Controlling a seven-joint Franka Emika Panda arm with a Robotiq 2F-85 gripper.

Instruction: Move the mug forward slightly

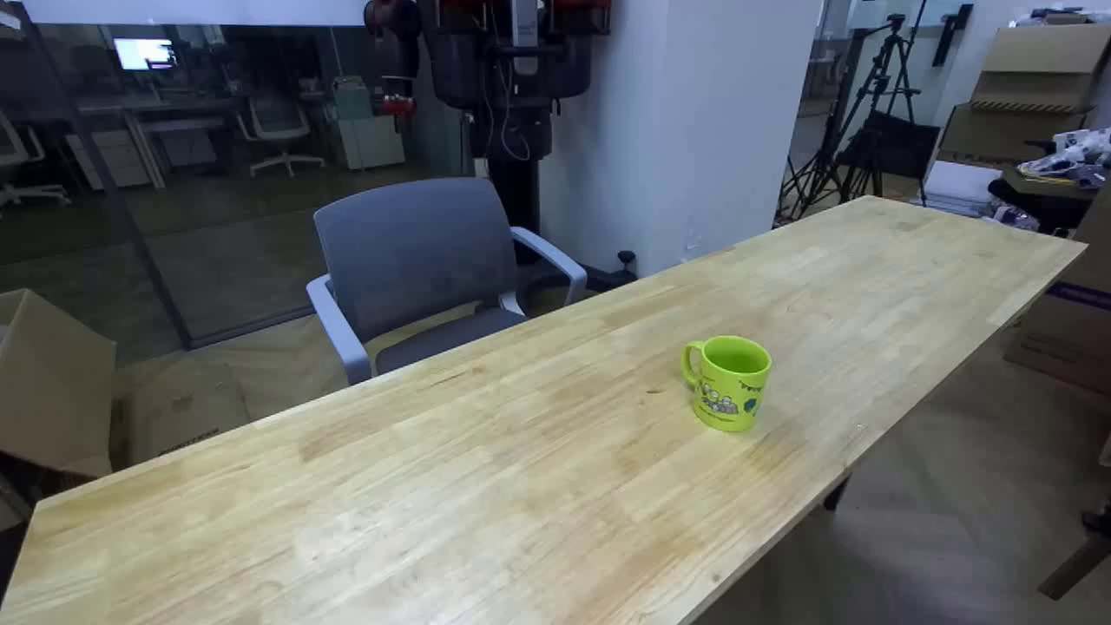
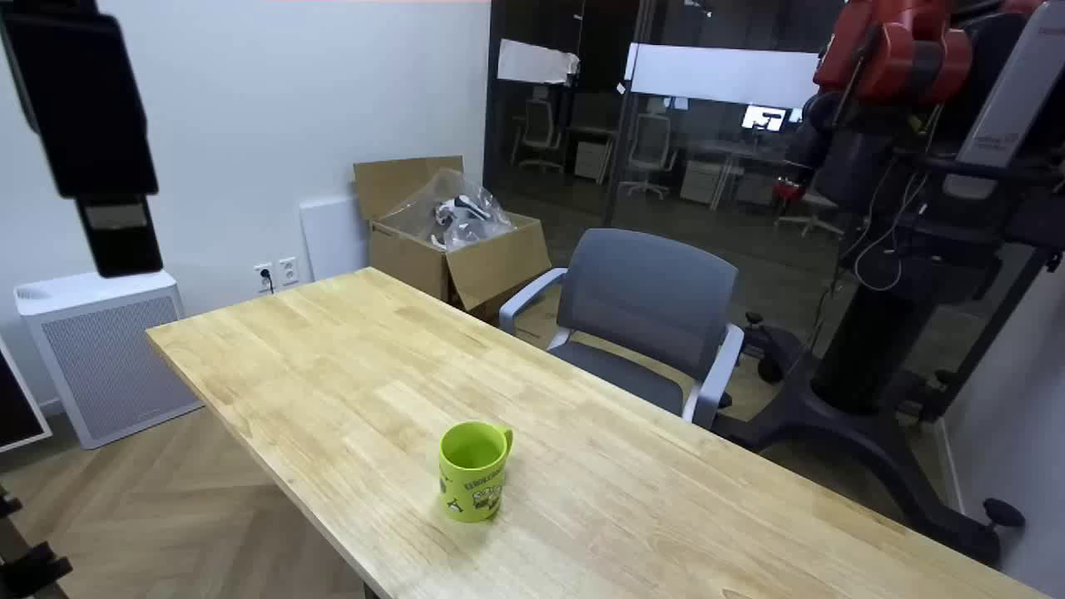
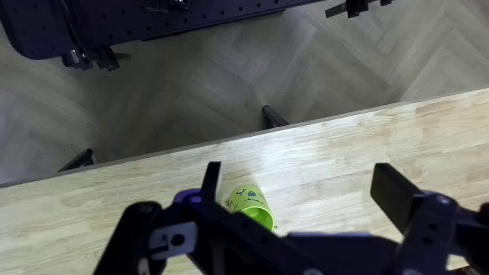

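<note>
Our gripper (image 3: pixel 298 177) hangs with its 2 fingers (image 3: pixel 393 198) spread wide apart, grasping nothing. We find the mug (image 1: pixel 732 386) on the table (image 1: pixel 417 503), upright in both exterior views, its long axis vertical and its mouth facing up. Its handle (image 1: pixel 686 365) points toward the long edge where the chair (image 1: pixel 417 252) stands, while the mug itself sits nearer the opposite long edge. We see printed drawings (image 1: pixel 719 402) on its side, and in an exterior view lettering (image 2: pixel 484 480) too small for us to read. In the wrist view the mug's long axis runs slantwise, base toward the top of the picture and mouth toward the bottom, and the gripper hides part of the rim
</note>
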